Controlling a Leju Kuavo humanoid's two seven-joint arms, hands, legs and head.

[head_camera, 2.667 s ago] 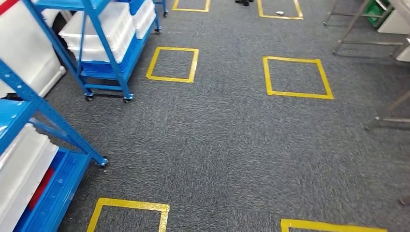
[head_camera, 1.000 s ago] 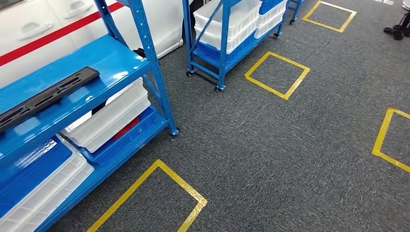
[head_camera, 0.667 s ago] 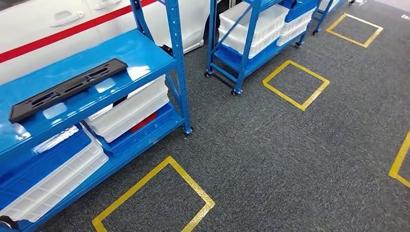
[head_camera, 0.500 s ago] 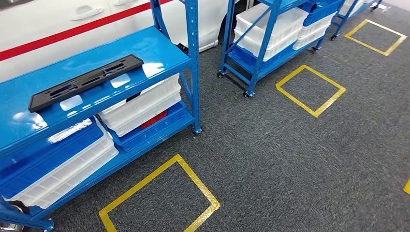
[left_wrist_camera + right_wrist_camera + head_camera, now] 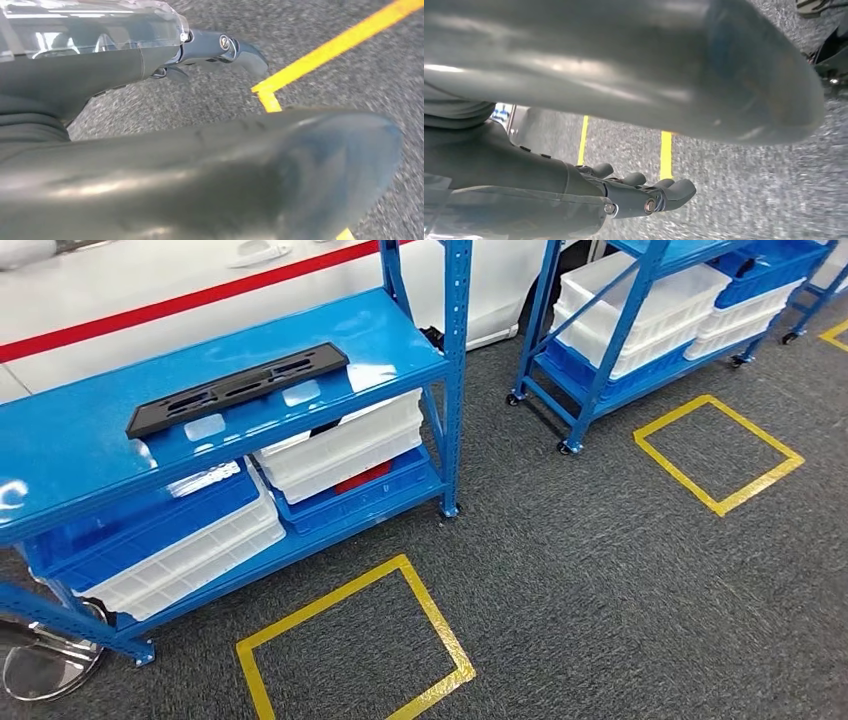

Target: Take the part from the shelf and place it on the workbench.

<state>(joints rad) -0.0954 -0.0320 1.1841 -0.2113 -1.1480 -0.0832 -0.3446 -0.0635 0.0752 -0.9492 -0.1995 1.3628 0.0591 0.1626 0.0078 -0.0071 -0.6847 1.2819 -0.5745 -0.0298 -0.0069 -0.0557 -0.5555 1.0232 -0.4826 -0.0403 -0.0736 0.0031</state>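
Our left hand (image 5: 220, 50) hangs over the grey carpet (image 5: 620, 590) with nothing in it, its dark fingers (image 5: 240, 52) extended and apart from the thick thumb, touching nothing; a corner of yellow floor tape (image 5: 300, 65) lies on the carpet beyond the fingertips. Our right hand (image 5: 644, 195) likewise holds nothing, its fingers (image 5: 676, 190) lightly curved and spread from the thumb above the carpet, with two yellow tape lines (image 5: 666, 154) behind it. From the head view, the part (image 5: 238, 389), a long flat black plastic piece with slots, lies on the top board of the blue shelf (image 5: 400, 335) at about ten o'clock, set at a slant along the board and untouched by either hand. Under that board we see white bins (image 5: 340, 450) and a blue bin (image 5: 150, 525) on the lower level. A yellow tape square (image 5: 350, 640) marks the carpet at about six o'clock, just in front of the shelf. At about two o'clock stands a second blue rack on wheels (image 5: 600, 360) holding white bins, with another yellow square (image 5: 718, 453) beside it. Behind the shelf runs a white car body with a red stripe (image 5: 180, 302).
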